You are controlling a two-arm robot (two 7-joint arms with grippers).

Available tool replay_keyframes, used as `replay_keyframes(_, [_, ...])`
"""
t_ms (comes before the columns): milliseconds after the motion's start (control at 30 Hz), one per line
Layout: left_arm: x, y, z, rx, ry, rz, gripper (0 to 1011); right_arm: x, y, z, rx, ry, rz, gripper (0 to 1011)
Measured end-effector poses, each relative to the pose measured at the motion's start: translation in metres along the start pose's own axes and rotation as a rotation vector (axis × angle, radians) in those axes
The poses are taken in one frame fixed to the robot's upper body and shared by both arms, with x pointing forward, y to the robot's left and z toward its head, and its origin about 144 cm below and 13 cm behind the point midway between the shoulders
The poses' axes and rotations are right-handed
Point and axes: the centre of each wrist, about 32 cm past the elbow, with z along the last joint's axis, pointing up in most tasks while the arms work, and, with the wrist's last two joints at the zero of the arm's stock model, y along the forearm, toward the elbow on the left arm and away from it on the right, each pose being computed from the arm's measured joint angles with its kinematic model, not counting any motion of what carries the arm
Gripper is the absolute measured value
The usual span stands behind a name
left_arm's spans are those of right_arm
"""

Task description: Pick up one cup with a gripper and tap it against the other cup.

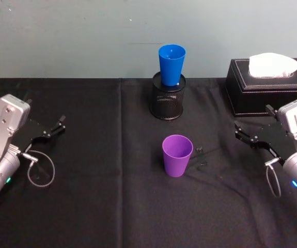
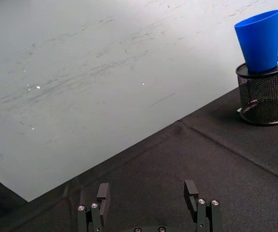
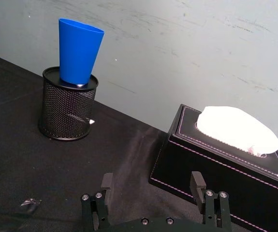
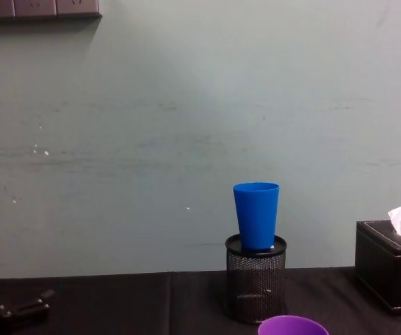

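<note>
On black tablecloth [image 1: 86, 206], purple cup [image 1: 177, 155], pale wall [image 1: 60, 36] behind

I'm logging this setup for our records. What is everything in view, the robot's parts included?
purple cup: one, purple, upright at mid-table.
blue cup: one, blue, upright on top of the holder.
holder: one, black mesh, behind the purple cup, near the wall.
tissue box: one, black, far right by the wall.
tissue: one, white, sticking out of the box.
table: one, black cloth.
left claw: one, black, open, at the table's left.
right claw: one, black, open, at the right, in front of the tissue box.
</note>
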Motion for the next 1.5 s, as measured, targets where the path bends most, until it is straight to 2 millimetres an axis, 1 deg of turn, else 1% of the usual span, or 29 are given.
replay_keyframes(1500, [0.0,0.0,0.0,0.0,0.0,0.0,1005,0.0,0.0,0.0,0.0,0.0,0.0,1003])
